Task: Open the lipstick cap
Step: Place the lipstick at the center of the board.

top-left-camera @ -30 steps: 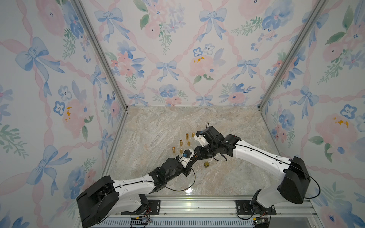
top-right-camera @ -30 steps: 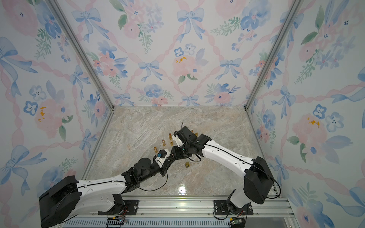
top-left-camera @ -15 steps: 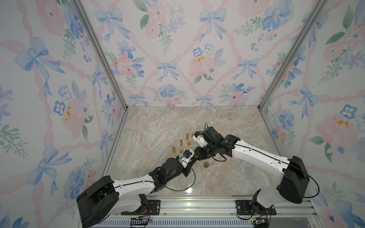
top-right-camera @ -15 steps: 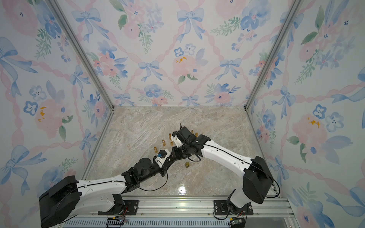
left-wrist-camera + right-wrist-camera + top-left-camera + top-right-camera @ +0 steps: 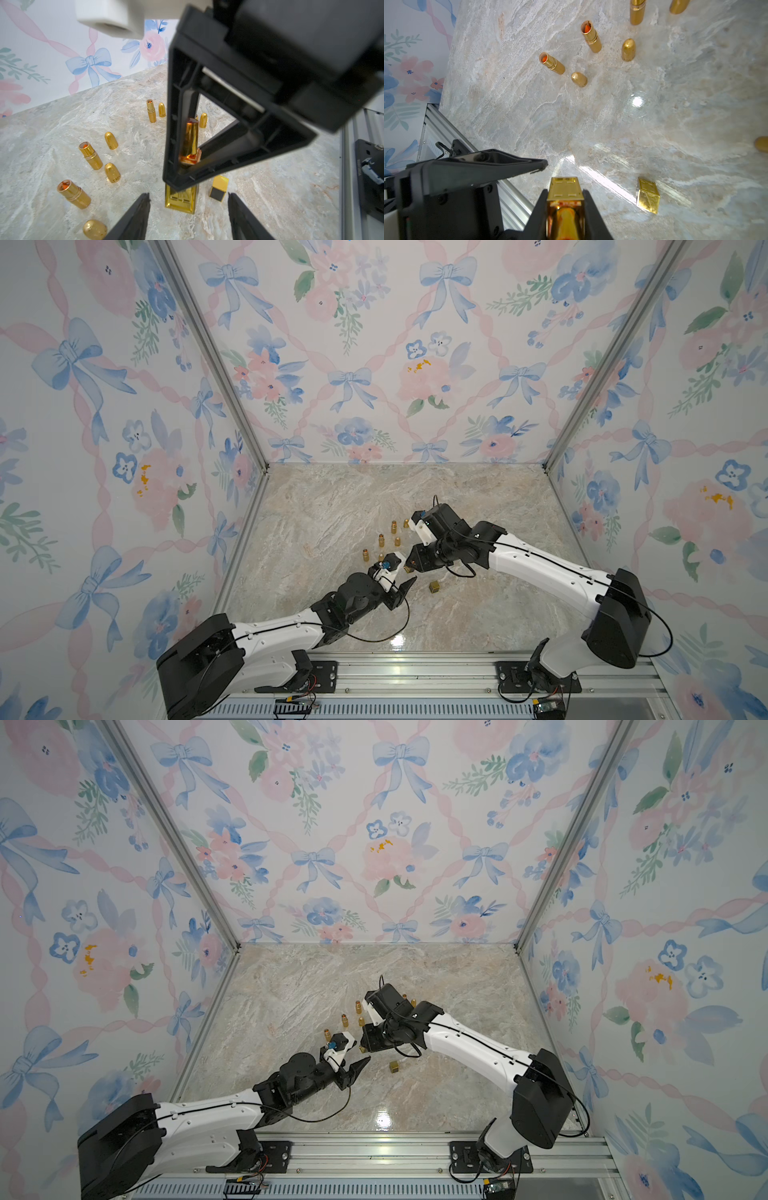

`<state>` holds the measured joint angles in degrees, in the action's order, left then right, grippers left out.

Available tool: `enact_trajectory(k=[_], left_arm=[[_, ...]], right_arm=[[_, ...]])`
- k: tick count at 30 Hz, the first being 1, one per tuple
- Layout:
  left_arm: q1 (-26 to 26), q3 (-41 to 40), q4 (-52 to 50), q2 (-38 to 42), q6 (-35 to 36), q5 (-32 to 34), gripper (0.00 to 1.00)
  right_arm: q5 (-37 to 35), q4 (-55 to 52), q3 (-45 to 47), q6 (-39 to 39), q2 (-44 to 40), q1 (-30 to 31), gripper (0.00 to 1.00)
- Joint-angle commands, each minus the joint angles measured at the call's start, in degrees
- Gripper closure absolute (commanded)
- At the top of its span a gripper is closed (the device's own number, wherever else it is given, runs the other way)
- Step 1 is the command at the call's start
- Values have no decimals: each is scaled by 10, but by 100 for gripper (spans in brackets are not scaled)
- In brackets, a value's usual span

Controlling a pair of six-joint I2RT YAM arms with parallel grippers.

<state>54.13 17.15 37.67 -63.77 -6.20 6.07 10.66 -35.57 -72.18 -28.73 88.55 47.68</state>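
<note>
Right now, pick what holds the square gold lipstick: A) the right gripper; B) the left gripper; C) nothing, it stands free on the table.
A: the right gripper is clamped on the square gold lipstick, while the left gripper stands open and empty.

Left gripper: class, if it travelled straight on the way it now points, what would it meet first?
Most likely the square gold lipstick clamped in the right gripper. The left wrist view shows it directly ahead, centred between the fingers of the open left gripper. The gap to it is hard to judge.
</note>
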Motion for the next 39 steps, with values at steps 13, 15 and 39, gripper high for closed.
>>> enact_trajectory(k=[13, 15, 39], left_arm=[[1, -70, -25, 111, -61, 112, 2], [0, -75, -27, 120, -65, 122, 2], [-7, -83, -38, 131, -78, 161, 2]], right_arm=[[-148, 55, 64, -16, 52, 43, 85], [-167, 70, 76, -21, 55, 55, 85], [-277, 173, 165, -42, 100, 133, 75]])
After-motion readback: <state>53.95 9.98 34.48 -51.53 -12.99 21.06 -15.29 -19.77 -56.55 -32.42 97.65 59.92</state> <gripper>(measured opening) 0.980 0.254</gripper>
